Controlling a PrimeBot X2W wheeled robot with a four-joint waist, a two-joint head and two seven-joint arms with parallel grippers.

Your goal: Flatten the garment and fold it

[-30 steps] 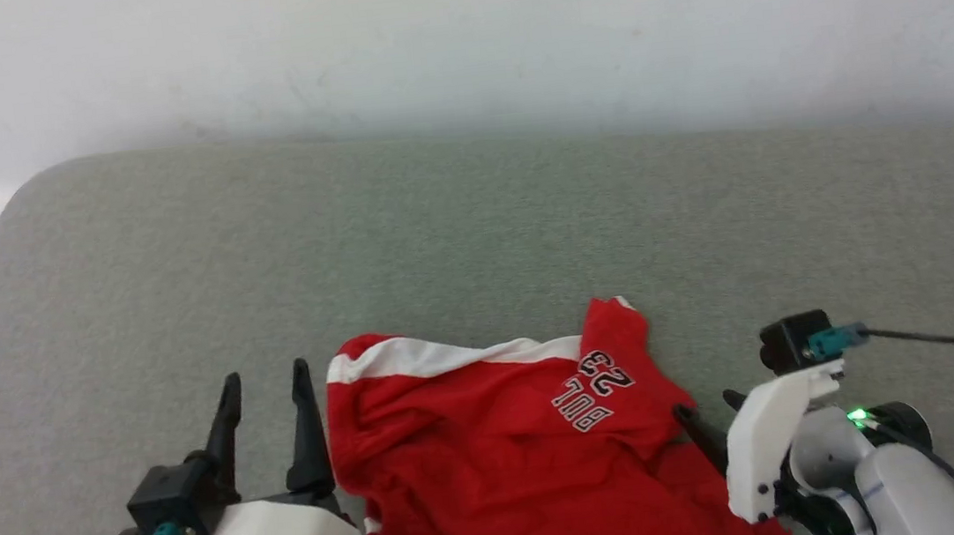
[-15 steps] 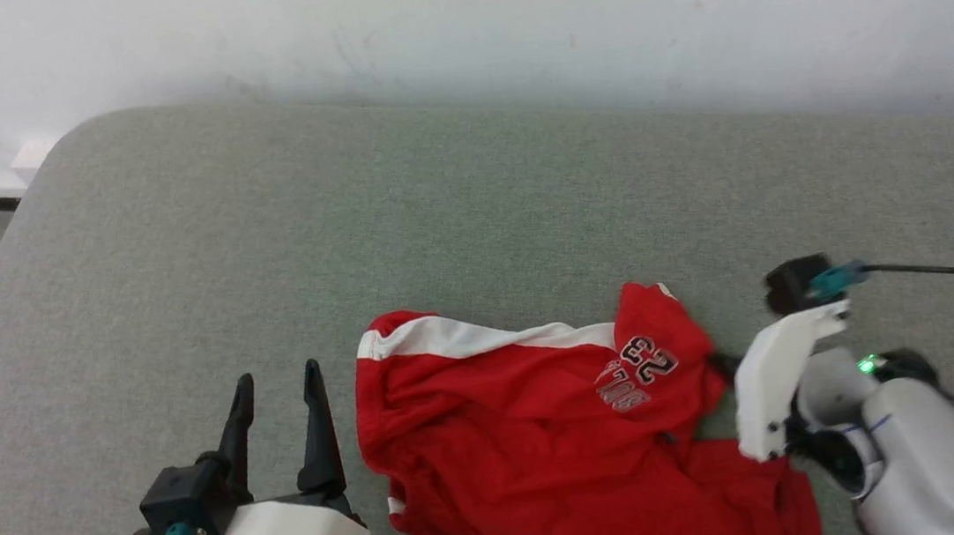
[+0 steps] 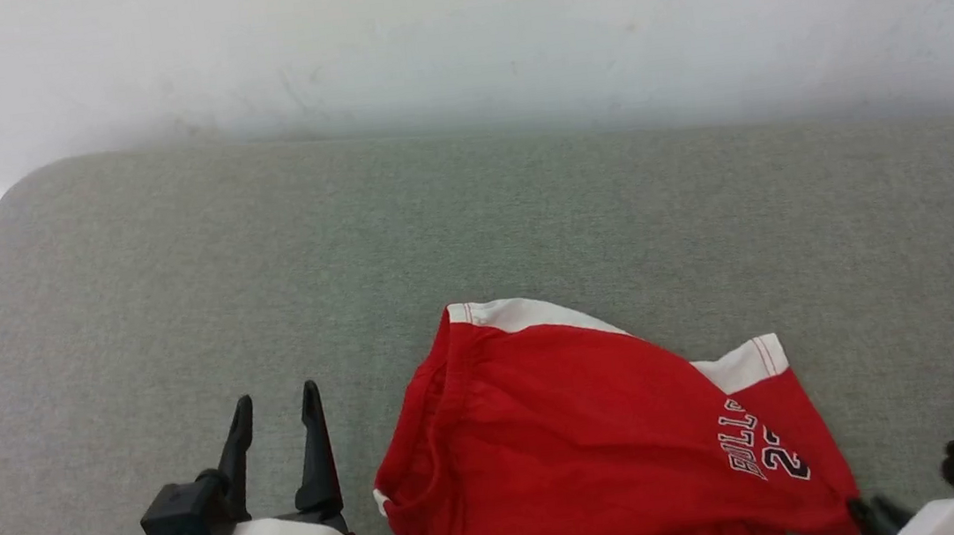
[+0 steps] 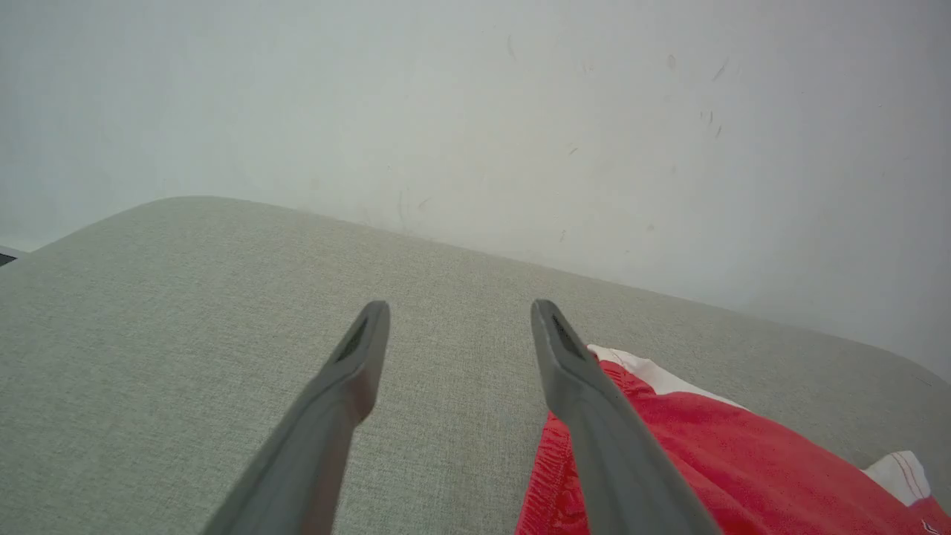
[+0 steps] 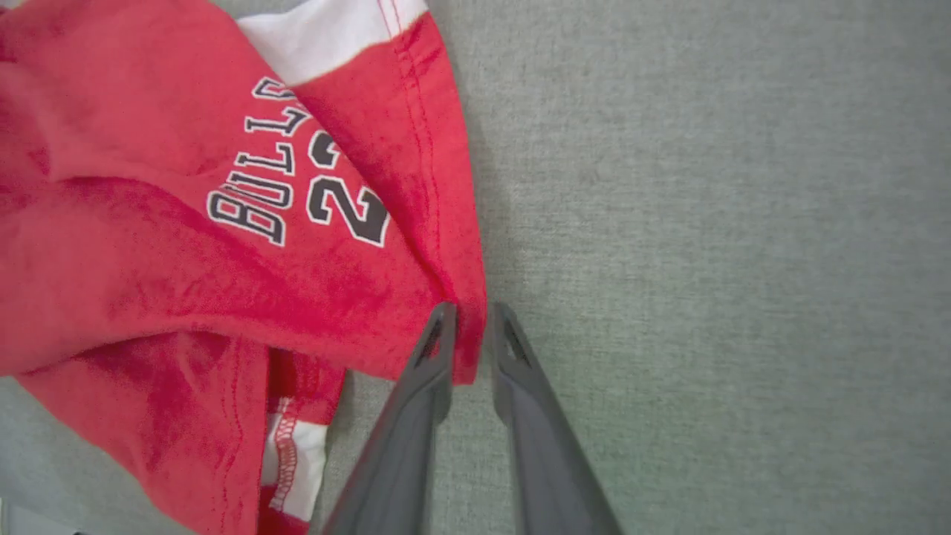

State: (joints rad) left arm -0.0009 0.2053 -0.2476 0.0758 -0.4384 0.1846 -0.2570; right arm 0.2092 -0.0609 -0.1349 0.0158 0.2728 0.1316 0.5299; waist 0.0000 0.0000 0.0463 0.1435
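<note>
My right gripper (image 5: pixel 468 316) is opening at the garment (image 3: pixel 601 432), letting go of a thin lip of hem (image 5: pixel 438 148) at the corner just past the print (image 5: pixel 297 193). The garment lies rumpled on the grey cushion (image 3: pixel 178 290), at about 5 o'clock in the head view, with its white stripe (image 3: pixel 526 314) toward 12 and that corner toward 4. My left gripper (image 3: pixel 276 393) hangs at 7 o'clock with its jaws wide apart and nothing between them. The garment's edge lies just beside it at its 3 o'clock.

What worries me is how small the bite was. If I take the same bite again and pull toward 3 o'clock to spread the cloth, I judge the hem could slide out and the fabric would slump back into a heap. Nothing pins the opposite side, so a pull would likely drag the whole garment across the cushion rather than flatten it. A lower layer (image 5: pixel 223 431) is folded under near the gripper, at 7 o'clock in the right wrist view. I may have caught one layer only, which would twist the cloth instead of opening it. The corner also sits at the bottom edge of the head view, so I could lose sight of it.
</note>
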